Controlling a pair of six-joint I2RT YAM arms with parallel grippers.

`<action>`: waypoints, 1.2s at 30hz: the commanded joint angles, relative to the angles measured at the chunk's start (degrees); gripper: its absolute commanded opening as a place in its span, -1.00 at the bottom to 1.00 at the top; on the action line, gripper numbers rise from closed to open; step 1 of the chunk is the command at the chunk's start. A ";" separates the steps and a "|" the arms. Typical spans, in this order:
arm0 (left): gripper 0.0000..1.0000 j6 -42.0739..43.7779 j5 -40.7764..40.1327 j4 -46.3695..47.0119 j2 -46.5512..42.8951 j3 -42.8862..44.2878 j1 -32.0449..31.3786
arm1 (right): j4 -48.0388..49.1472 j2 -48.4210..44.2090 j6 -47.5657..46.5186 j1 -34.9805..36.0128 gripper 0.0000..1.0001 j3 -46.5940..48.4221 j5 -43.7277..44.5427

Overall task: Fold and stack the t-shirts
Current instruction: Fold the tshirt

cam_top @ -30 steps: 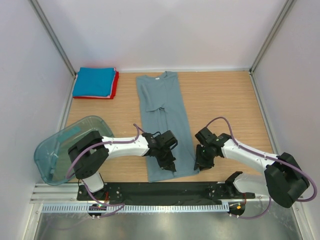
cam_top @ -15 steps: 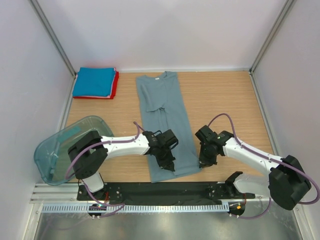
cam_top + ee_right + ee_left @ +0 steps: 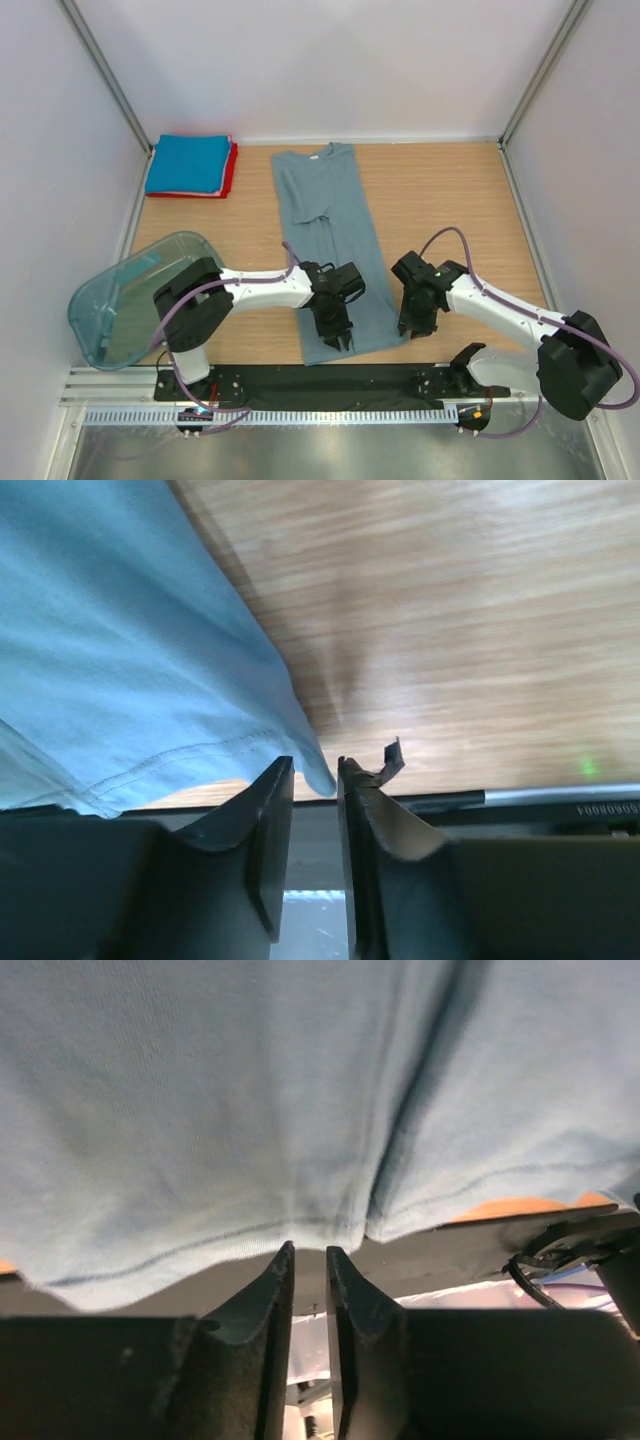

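Observation:
The grey-blue t-shirt (image 3: 330,220) lies lengthwise on the wooden table, sleeves folded in, neck at the far end. My left gripper (image 3: 338,340) sits on its near hem, left of middle. In the left wrist view the jaws (image 3: 310,1250) are almost closed, empty, beside a crease of the hem (image 3: 250,1110). My right gripper (image 3: 412,328) is at the shirt's near right corner. In the right wrist view its jaws (image 3: 315,763) are nearly closed on that corner (image 3: 120,660). A folded bright blue t-shirt (image 3: 188,163) lies on a red one (image 3: 232,170) at the far left.
A translucent teal tub (image 3: 120,300) lies tilted at the near left, beside the left arm's base. A black strip and a metal rail (image 3: 330,385) run along the near table edge, just in front of the shirt's hem. Grey walls close in both sides.
Both grippers have shifted a little to the right and toward the near edge. The shirt's near hem has moved right with them and lies straighter.

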 commanded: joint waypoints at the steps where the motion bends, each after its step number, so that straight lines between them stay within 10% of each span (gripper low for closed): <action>1: -0.58 5.18 -2.60 -7.19 -3.39 5.55 0.77 | -5.34 -0.34 1.20 0.21 -0.29 3.73 2.12; 6: -0.48 8.88 -5.60 -8.98 -10.16 3.56 5.85 | -11.77 -0.69 0.85 0.21 -0.12 11.38 3.53; 11: -0.46 9.67 -4.04 -6.09 -17.80 -6.27 11.93 | -3.00 3.52 -3.28 0.12 -0.73 12.18 -2.35; 18: -0.33 10.03 -5.17 -6.97 -26.93 -13.32 15.36 | 6.84 10.65 -2.06 0.03 -0.87 4.72 -5.35; 36: -0.07 4.49 6.43 13.25 -31.18 -31.25 15.19 | -2.54 7.65 -7.15 -3.04 0.15 10.33 -8.16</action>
